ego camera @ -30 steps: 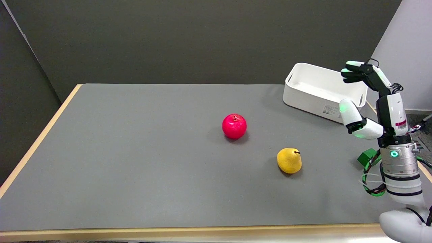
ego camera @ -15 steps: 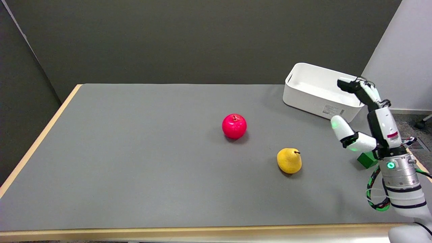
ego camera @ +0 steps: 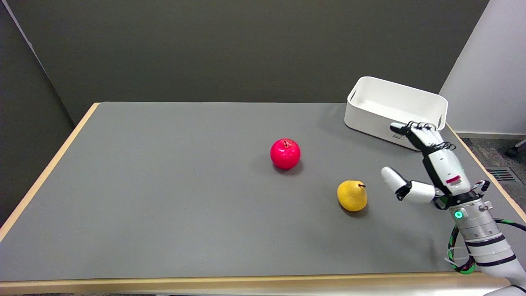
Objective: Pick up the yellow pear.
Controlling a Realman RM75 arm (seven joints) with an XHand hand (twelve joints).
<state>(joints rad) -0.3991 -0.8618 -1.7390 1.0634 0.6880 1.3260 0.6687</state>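
The yellow pear lies on the grey table, right of centre and toward the near edge, with its short dark stem pointing to the right. It rests free on the surface, touched by nothing. To its right the right hand is held above the table, near the pear but apart from it, palm turned toward the fruit. The hand is spread wide and holds nothing: the thumb reaches out to the left toward the pear, while the other fingers extend up and away, their dark tips seen against the front wall of the box. The white forearm enters from the lower right corner, a green light showing on the wrist. A red apple stands upright behind and to the left of the pear, well apart from it. A white box, open at the top, sits at the far right corner of the table.
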